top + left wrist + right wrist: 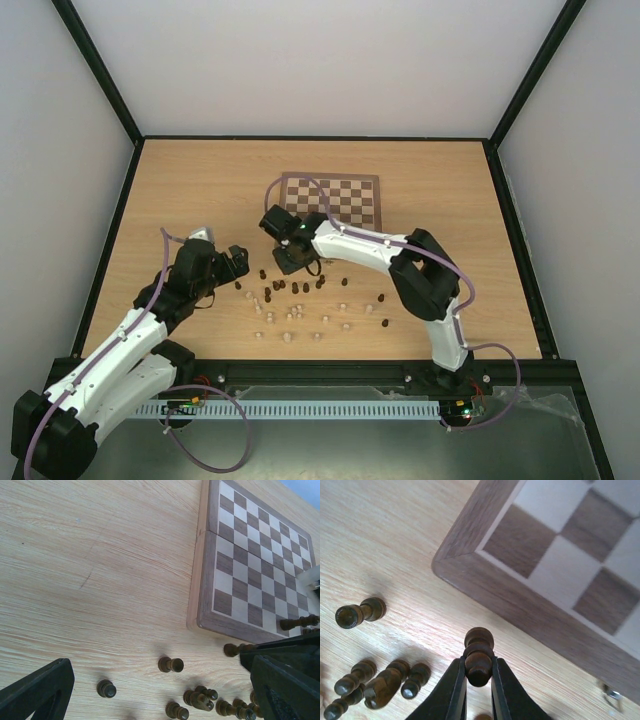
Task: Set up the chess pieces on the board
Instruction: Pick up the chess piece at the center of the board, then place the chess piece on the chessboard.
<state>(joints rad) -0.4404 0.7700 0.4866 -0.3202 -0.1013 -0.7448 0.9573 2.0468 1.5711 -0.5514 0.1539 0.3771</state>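
**Right gripper is pinching a dark chess piece just off the board's corner**

Its jaws are clamping the piece around the body, with the wide base poking out past the fingertips. The piece is hanging over bare table, just beside one corner of the board. The other loose pieces are lying scattered on the table near the board. The left gripper is hovering beside them with its jaws wide apart and nothing between them. To do this step well, the arm should probably be lifting the piece clear of the board's raised frame before crossing it. Then it should be bringing the piece upright over the middle of its square and letting go only once the base is sitting flat, since so small a piece tips easily.
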